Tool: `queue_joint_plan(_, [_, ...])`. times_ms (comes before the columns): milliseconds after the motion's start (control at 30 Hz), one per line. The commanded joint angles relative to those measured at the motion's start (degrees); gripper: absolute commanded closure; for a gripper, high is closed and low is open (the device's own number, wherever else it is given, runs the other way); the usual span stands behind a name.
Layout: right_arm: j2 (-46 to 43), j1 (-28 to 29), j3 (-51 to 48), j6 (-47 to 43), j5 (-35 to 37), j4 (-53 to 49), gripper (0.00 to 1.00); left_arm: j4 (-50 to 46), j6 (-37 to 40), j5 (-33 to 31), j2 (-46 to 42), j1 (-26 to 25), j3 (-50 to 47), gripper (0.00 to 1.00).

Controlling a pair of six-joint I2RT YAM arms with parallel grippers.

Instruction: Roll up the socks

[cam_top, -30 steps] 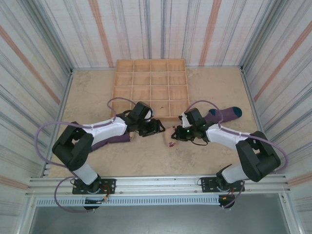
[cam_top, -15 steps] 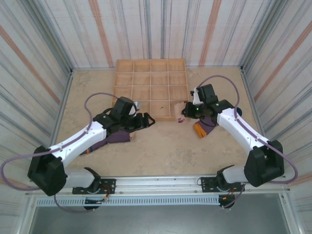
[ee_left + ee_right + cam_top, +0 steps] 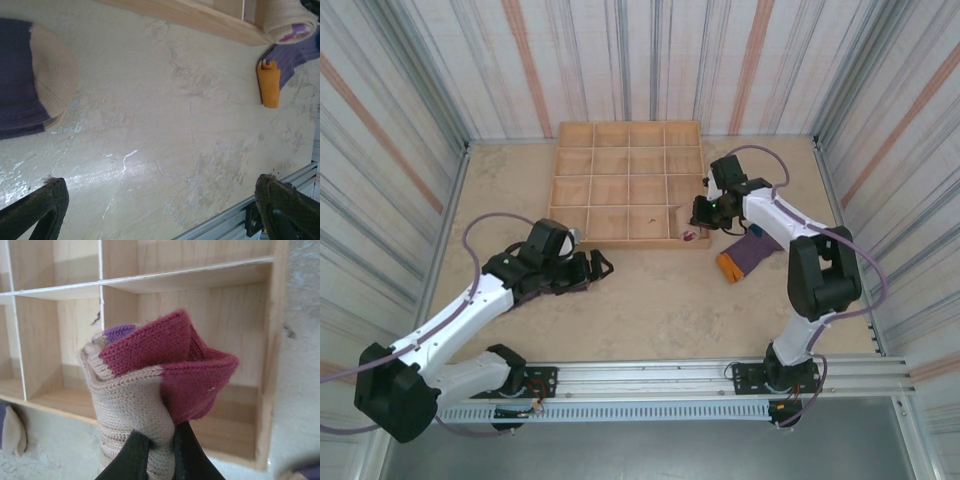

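the cream sock (image 3: 145, 390) is a beige knit with a maroon toe and a bit of purple showing at its top. the tan-toed sock (image 3: 37, 77) is dark purple with a pale tan toe. the orange-cuffed sock (image 3: 272, 82) is purple with a bright orange cuff. the tray (image 3: 630, 180) is light honey wood. the desk (image 3: 660, 310) is mottled sandy beige. the walls (image 3: 400, 100) are white with grey and rust stripes. the left end effector (image 3: 160, 185) and right end effector (image 3: 161, 440) are black.

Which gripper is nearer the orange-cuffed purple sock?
Right. The right gripper, shut on the cream sock, is just beyond the orange-cuffed sock; the left gripper, open, is far leftward.
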Motion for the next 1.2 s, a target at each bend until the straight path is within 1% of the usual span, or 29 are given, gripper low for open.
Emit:
queue_joint_plan(0, [3.13,-0.20,1.60,1.95,-2.62,2.14,1.00,-1.58,-1.03,0.17,-1.97,0.49,-1.75,0.02])
queue_joint_plan(200, [8.61,-0.31,2.30,3.79,-4.21,7.11,1.00,-1.26,-2.50,0.24,-4.24,0.48,-3.55,0.03])
queue_joint_plan(333, [12.86,-0.41,4.59,4.18,-5.46,7.77,1.00,-1.43,-2.68,0.50,-4.65,0.51,-3.65,0.03])
queue_joint_plan(467, [15.24,-0.45,4.81,4.08,-7.36,8.34,1.00,-1.31,-2.86,0.66,-4.85,0.52,-3.78,0.03])
queue_joint_plan(633, [15.53,-0.49,3.45,2.63,-4.77,7.60,1.00,-1.19,-2.99,0.35,-4.41,0.44,-3.54,0.03])
queue_joint_plan(700, [15.25,-0.49,3.37,1.76,-3.41,6.63,0.89,-1.47,-2.84,0.24,-3.93,0.45,-3.07,0.03])
queue_joint_plan(800, [14.11,-0.40,3.19,0.87,-2.08,5.52,0.65,-1.60,-2.51,0.29,-3.04,0.51,-2.49,0.03])
queue_joint_plan(900, [11.72,-0.49,2.92,0.28,-1.58,5.09,0.50,-0.22,-2.85,1.04,-1.91,0.35,-2.56,0.03])
queue_joint_plan(967, [9.82,-0.54,3.23,-0.04,-1.39,4.49,0.37,1.80,-3.51,1.76,-0.74,0.13,-2.73,0.03])
queue_joint_plan(1000, [8.69,-0.55,3.44,-0.18,-1.44,4.23,0.32,2.66,-3.88,1.89,0.14,-0.01,-2.63,0.03])
queue_joint_plan(1100, [5.00,-0.50,3.33,-0.86,-1.79,3.44,0.24,5.86,-5.45,2.14,2.69,-1.06,-1.94,0.03])
queue_joint_plan(1133, [3.64,-0.40,3.09,-1.12,-1.65,3.24,0.17,7.42,-6.05,2.37,3.31,-1.54,-1.84,0.03])
queue_joint_plan(1167, [1.95,-0.47,2.59,-1.51,-1.44,2.77,0.04,9.08,-6.77,2.65,4.27,-1.99,-1.71,0.03])
